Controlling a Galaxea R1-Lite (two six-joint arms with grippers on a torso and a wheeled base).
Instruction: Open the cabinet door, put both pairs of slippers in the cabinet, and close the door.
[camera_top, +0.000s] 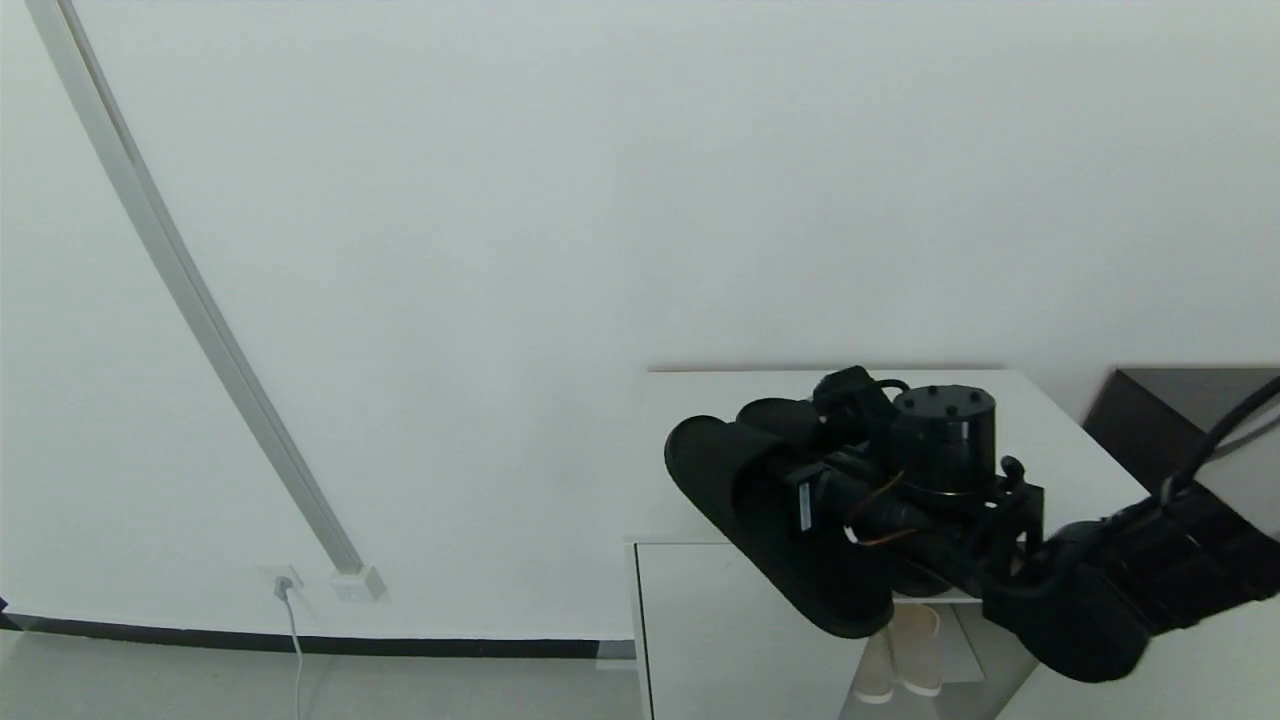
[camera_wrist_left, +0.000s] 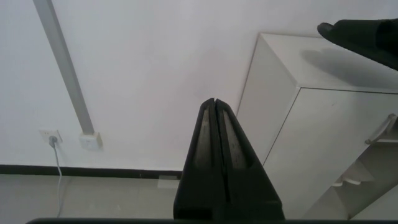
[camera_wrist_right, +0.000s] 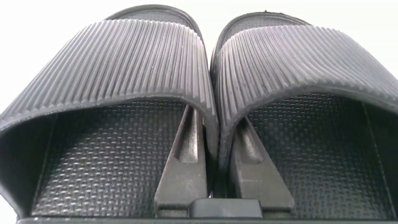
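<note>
My right gripper (camera_wrist_right: 216, 171) is clamped on the black slippers (camera_top: 775, 520), one finger inside each shoe, pinching their inner walls together. In the head view the pair hangs tilted at the lower centre-right of the frame, in front of the top edge of the white cabinet (camera_top: 700, 450). Farther down, at the bottom edge right of centre, the inside of the cabinet is open to view, and the pale slippers (camera_top: 900, 655) stand in it. My left gripper (camera_wrist_left: 214, 106) is clenched empty, fingers pressed flat together, pointing toward the wall (camera_wrist_left: 155, 74) beside the cabinet
</note>
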